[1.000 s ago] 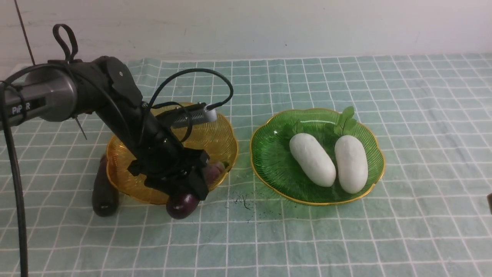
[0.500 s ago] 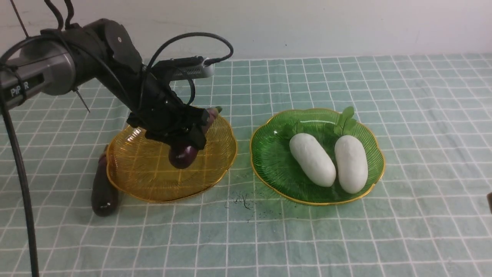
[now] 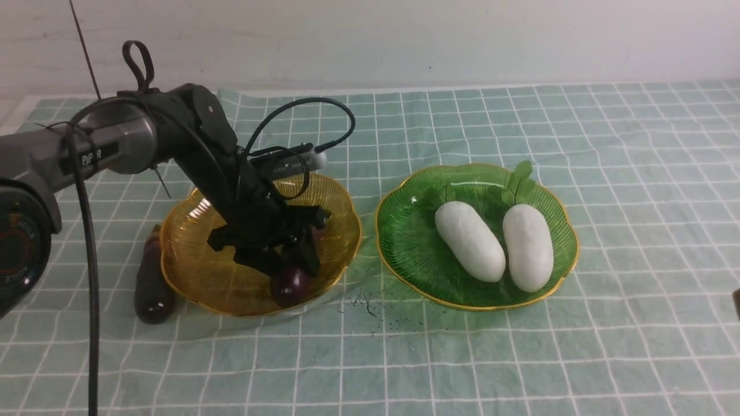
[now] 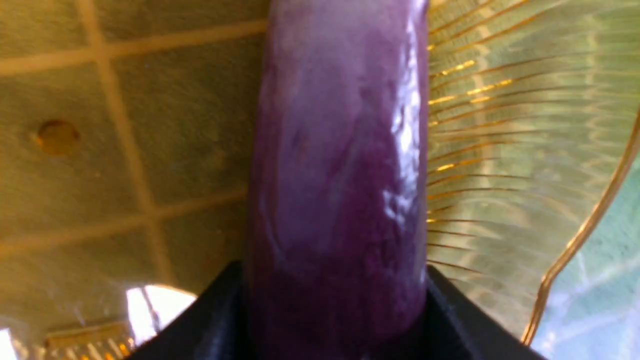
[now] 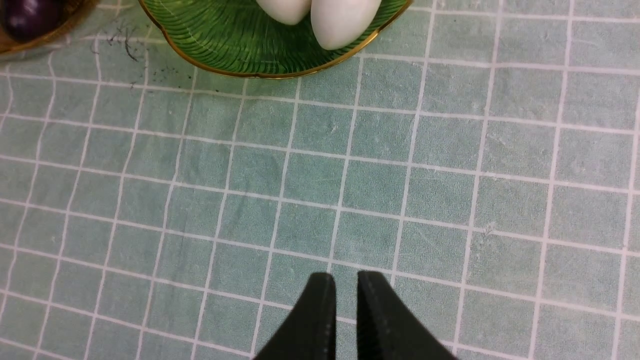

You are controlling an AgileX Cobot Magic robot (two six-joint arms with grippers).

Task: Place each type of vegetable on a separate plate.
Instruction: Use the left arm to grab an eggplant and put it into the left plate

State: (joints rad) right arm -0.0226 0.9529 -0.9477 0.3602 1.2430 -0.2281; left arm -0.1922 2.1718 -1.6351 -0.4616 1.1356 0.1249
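Presently the left pincer (image 3: 292, 263) is clamped across the middle of the held eggplant (image 3: 291, 286), its jaws spread only to the vegetable's girth, as the left wrist view confirms. The load sits inside the outline of the amber plate (image 3: 191, 271), toward the near right part of the dish. Its long axis runs near-to-far and is tilted, with the rounded end lowest and pointing at the near rim; the stem end is hidden behind the pincer. Whether the rounded end touches the plate floor cannot be established. Judgement: the release turns on this relation, and because the rounded end lies close to the near rim, the load may roll or slide against it. The left arm reaches in from the left, forearm sloping down and wrist pitched steeply over the plate. The second eggplant (image 3: 151, 283) lies on the tabletop (image 3: 520, 346) just outside the plate's left rim, axis near-to-far, nearer the left arm. Both radishes (image 3: 469, 240) rest side by side on the green plate (image 3: 410, 242). The right pincer (image 5: 341, 310) hangs over bare cloth, closed to a narrow slit and holding nothing.
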